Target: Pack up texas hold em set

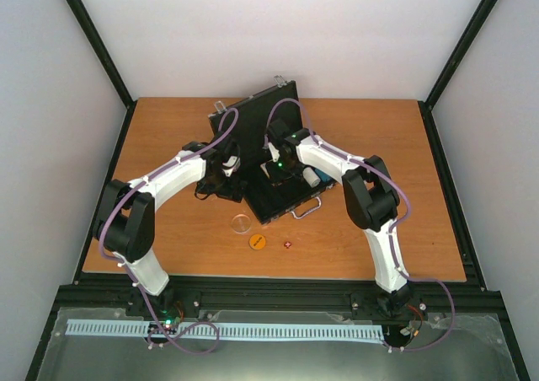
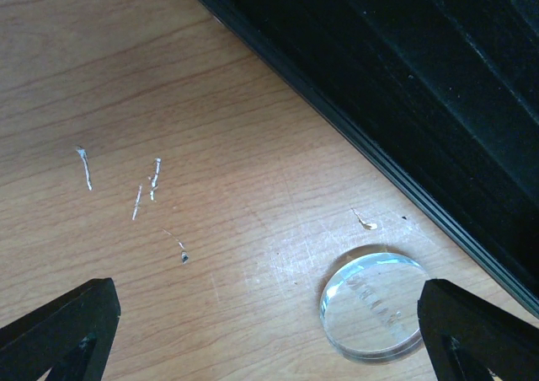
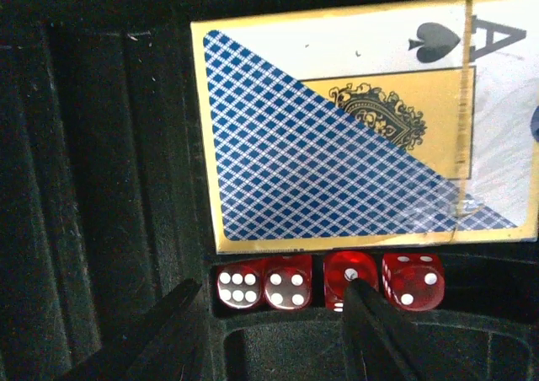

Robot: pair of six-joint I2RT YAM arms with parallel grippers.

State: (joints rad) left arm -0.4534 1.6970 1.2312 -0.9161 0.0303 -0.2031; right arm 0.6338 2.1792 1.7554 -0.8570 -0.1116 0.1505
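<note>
Now the black briefcase (image 1: 257, 128) stands open in the middle of the counter (image 1: 379, 145), with its lid raised toward the far edge. Inside it lies the blue-white card box (image 3: 337, 145), and four red dice (image 3: 286, 287) sit in a slot just beside it. The right gripper (image 3: 274, 284) hovers over these dice; its fingers are about half open and hold nothing. The left gripper (image 2: 268, 292) is at the case's left side, fingers spread fully and empty, with the clear disc (image 2: 372, 303) near one finger. The orange disc (image 1: 258, 242) and one more red die (image 1: 290, 244) lie toward the near edge.
</note>
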